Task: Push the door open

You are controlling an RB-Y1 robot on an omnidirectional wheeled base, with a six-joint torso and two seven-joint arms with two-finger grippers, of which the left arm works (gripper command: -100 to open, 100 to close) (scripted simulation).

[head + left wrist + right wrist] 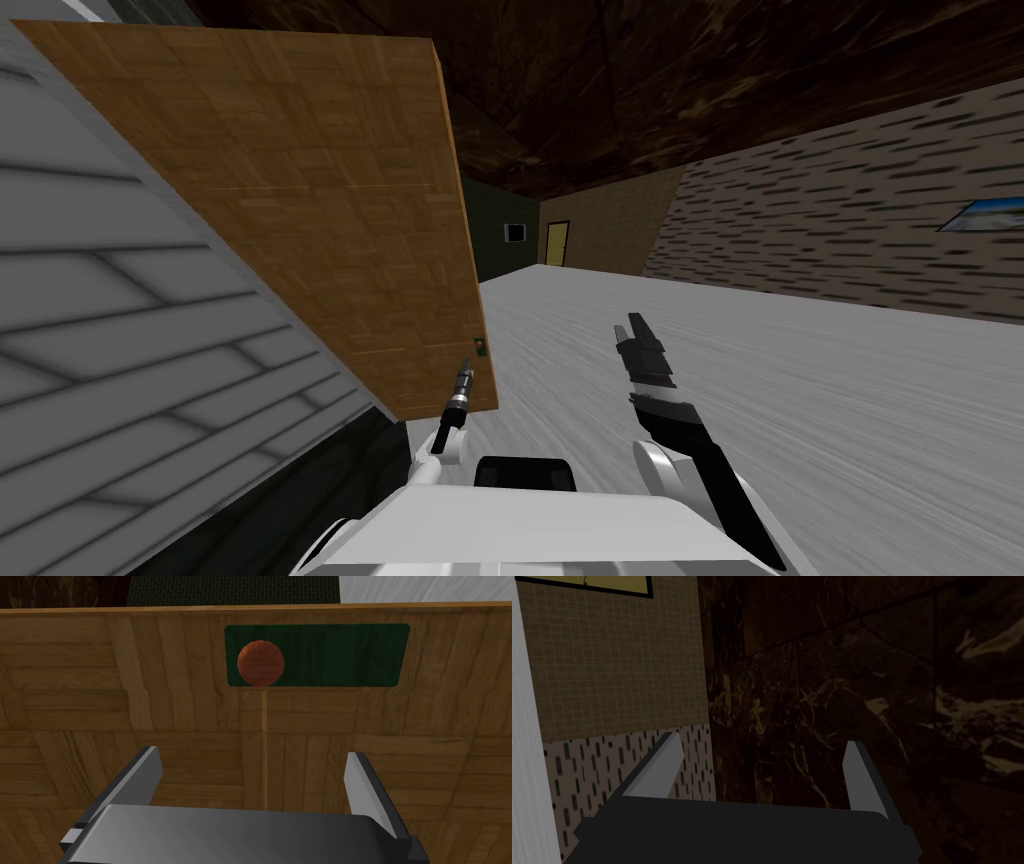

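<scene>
A brown wooden door (330,200) stands swung partly open at my left, its free edge towards the middle of the head view. My left gripper (466,368) reaches up to the door's face close to that edge. In the left wrist view the same gripper (252,756) is open, with the wood panel (150,726) just beyond its fingertips. A round reddish-brown knob (261,663) sits on a dark green plate (340,656) ahead of the fingers, apart from them. My right gripper (632,325) is held out over the floor to the right of the door, open (762,748) with nothing between its fingers.
A grey panelled wall (110,330) runs along my left behind the door. Pale grey floor (780,390) stretches ahead and to the right. A speckled brick wall (850,230) bounds the right side, with a tan wall and a yellow door (556,243) far off.
</scene>
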